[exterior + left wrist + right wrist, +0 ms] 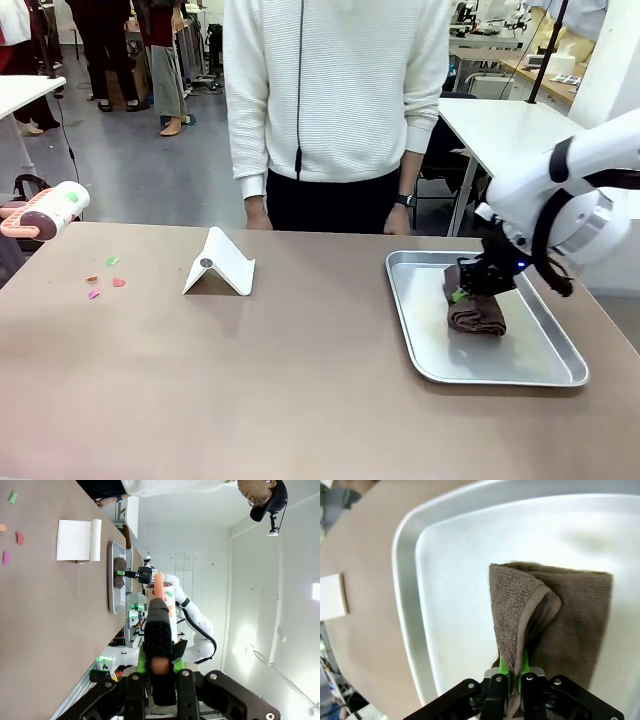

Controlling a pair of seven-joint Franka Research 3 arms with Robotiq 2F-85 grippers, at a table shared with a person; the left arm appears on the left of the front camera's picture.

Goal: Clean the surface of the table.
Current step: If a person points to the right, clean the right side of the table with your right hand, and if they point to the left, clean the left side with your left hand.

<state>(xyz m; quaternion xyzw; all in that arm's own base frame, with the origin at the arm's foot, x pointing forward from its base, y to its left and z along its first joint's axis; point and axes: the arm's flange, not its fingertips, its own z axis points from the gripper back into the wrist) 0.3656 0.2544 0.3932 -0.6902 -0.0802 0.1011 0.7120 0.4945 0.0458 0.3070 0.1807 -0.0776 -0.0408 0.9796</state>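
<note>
Table (300, 400): brown top, extends beneath both grippers. R gripper (472, 288): jaws clamped on a fold of brown towel (478, 315), which lies in metal tray (500, 378) directly below. L gripper (159, 664): fingers closed on pink-handled tool (45, 212), above table's L edge. Coloured scraps (105, 280) on table near tool; white stand (222, 265) approx. midway btwn grippers.

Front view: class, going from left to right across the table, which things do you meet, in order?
Lint roller → coloured scraps → white folded stand → metal tray, holding a brown towel.
</note>
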